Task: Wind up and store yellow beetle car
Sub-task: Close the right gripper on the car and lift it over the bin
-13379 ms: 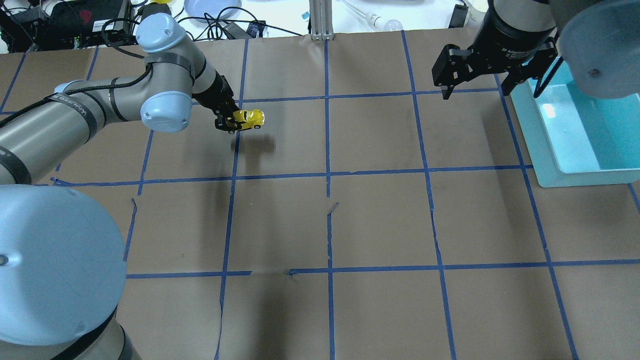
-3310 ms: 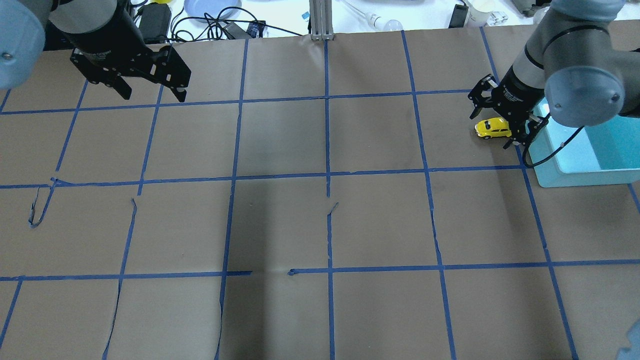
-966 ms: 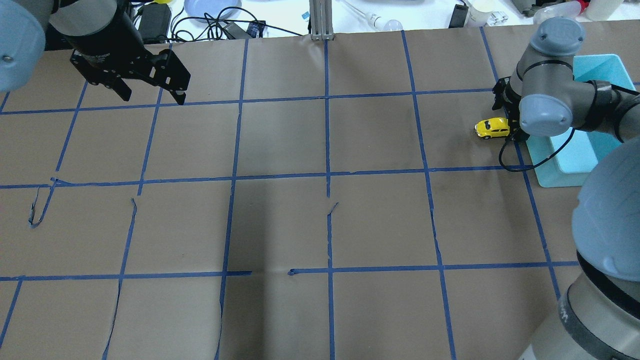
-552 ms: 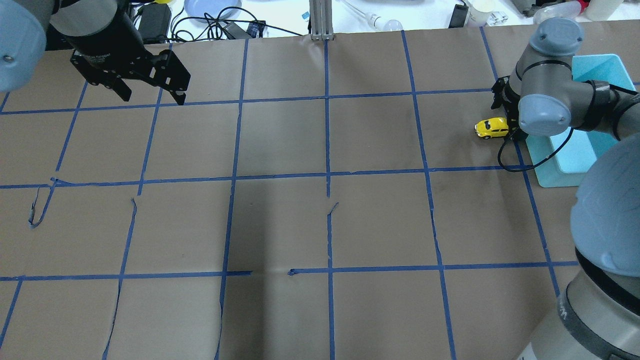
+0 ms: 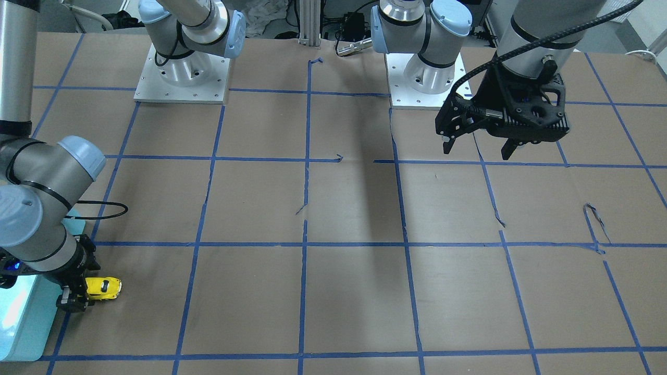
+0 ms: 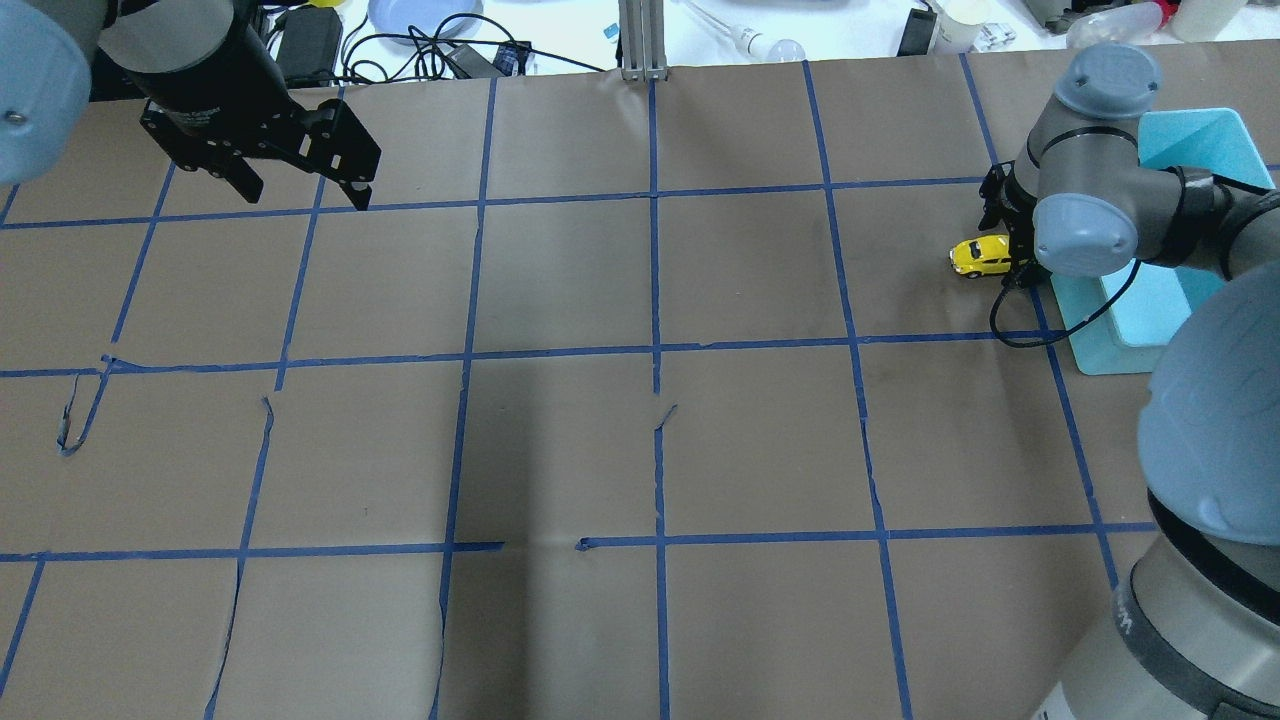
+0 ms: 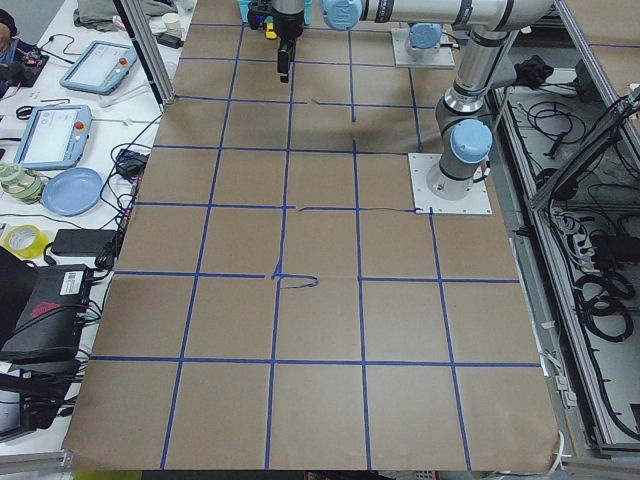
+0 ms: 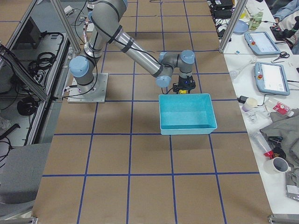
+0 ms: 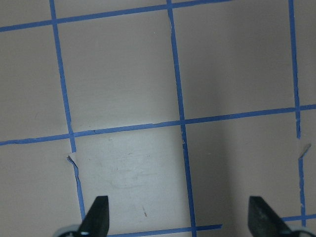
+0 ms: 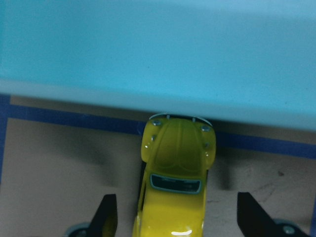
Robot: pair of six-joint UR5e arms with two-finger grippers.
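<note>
While the right pincer [image 10: 180, 215] stands wide, its fingers [image 10: 107, 215] on either side of the car [image 10: 175, 163] without touching it, the car sits upright on the bench [image 6: 560, 300]. Its nose points at the outer wall of the teal bin [image 10: 197, 59], just beside it. Well apart, at the bench's other side, the left pincer [image 9: 180, 219] hangs above the blue-taped paper, its jaws wide as well and gripping nothing.
</note>
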